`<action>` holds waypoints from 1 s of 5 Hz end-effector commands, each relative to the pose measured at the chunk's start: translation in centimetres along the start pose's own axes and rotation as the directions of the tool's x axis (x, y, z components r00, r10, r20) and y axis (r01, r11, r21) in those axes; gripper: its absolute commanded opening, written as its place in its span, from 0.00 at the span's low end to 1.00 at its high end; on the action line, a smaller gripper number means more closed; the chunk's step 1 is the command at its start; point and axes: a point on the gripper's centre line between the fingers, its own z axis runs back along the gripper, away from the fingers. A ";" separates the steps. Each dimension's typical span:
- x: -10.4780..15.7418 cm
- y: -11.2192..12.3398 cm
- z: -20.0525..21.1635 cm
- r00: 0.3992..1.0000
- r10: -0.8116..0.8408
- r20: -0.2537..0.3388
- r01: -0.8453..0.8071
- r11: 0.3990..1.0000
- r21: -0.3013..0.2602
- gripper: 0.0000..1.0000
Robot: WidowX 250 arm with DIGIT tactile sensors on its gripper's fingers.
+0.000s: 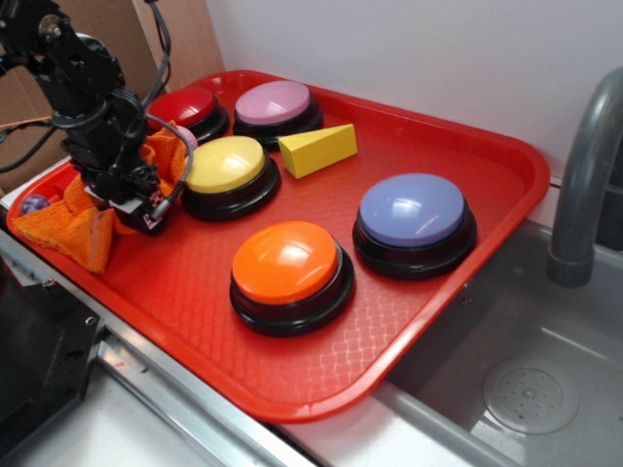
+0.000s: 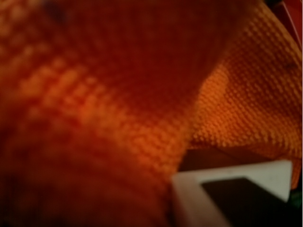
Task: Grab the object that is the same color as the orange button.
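The orange cloth [image 1: 73, 229] lies bunched at the left edge of the red tray [image 1: 195, 292], with folds rising around and behind my gripper [image 1: 136, 209]. The gripper points down into the cloth and looks shut on it. In the wrist view the cloth [image 2: 246, 94] fills almost the whole frame, blurred and pressed close. One white finger with a black pad [image 2: 227, 189] shows at the lower right; the other finger is hidden by cloth. The orange button [image 1: 285, 261] stands at the tray's front middle, well to the right of the gripper.
A yellow button [image 1: 226, 163] stands just right of the gripper. Red [image 1: 183, 105] and pink [image 1: 274, 102] buttons are at the back, with a yellow wedge [image 1: 318, 149] and a lilac-blue button [image 1: 413, 209] to the right. A sink [image 1: 506, 379] and grey faucet [image 1: 584, 175] are right of the tray.
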 end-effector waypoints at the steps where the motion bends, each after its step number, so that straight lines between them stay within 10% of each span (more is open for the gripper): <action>1: 2.4 -2.1 5.0 0.997 -0.006 -0.075 0.003 0.999 -0.035 0.00; 3: 3.8 -6.5 12.3 0.995 -0.068 -0.070 0.053 0.977 -0.207 0.00; 5: 3.7 -9.1 16.0 0.995 -0.105 -0.003 0.101 0.965 -0.242 0.00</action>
